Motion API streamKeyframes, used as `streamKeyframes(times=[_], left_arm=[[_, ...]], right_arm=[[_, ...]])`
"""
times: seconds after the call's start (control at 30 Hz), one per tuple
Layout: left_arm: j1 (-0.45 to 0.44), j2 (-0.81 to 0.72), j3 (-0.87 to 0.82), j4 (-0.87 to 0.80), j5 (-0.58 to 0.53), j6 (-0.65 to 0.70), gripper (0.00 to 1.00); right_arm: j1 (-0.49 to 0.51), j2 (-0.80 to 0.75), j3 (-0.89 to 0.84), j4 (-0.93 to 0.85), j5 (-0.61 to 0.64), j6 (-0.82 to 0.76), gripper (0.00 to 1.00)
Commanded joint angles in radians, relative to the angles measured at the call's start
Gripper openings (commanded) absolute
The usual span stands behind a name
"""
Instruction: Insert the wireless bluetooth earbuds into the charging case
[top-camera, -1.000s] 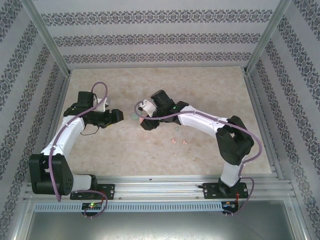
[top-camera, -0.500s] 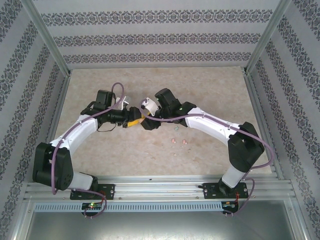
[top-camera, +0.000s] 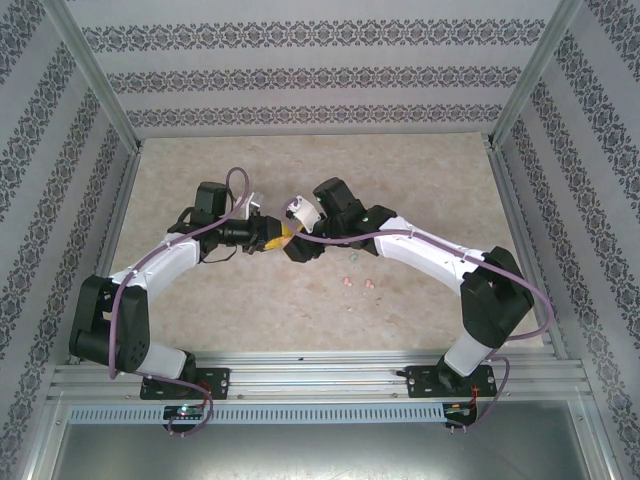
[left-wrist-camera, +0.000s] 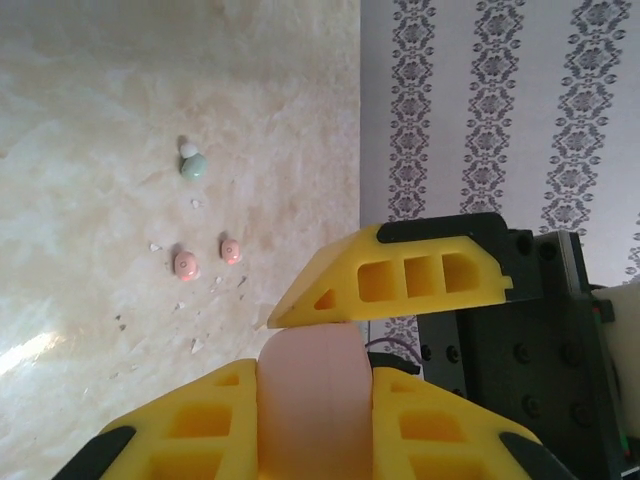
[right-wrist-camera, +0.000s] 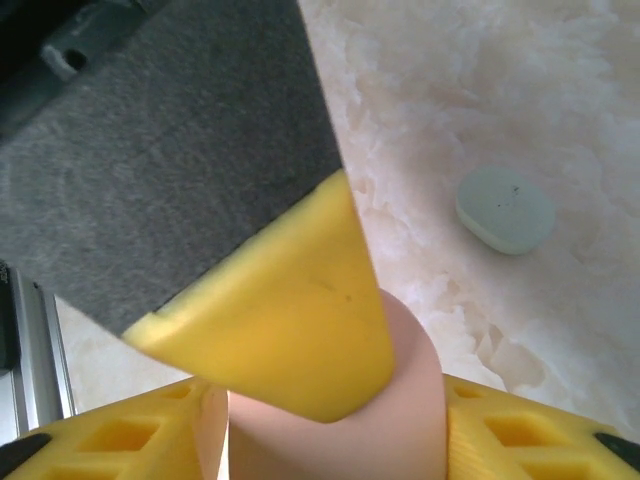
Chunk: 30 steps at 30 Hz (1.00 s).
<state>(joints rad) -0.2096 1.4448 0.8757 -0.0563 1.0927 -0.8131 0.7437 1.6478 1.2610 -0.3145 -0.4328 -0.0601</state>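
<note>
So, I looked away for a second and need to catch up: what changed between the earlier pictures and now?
The left arm swung rightward to meet the right gripper, and the left gripper closed on the pink rounded plastic case that sits between the right gripper's fingers. The right gripper kept about the same spot; the two tiny pink earbuds stayed put.

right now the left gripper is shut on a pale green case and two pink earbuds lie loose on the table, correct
Not quite: the left gripper is shut on a pink case, not a pale green one, as the left wrist view shows. The two pink earbuds do lie loose on the table.
</note>
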Motion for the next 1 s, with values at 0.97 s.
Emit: streamKeyframes(times=[0.97], left_arm=[[0.039, -0.17, -0.079, 0.651, -0.166, -0.45, 0.0]], right_arm=[[-0.095, -0.21, 0.015, 0.134, 0.055, 1.067, 0.72]])
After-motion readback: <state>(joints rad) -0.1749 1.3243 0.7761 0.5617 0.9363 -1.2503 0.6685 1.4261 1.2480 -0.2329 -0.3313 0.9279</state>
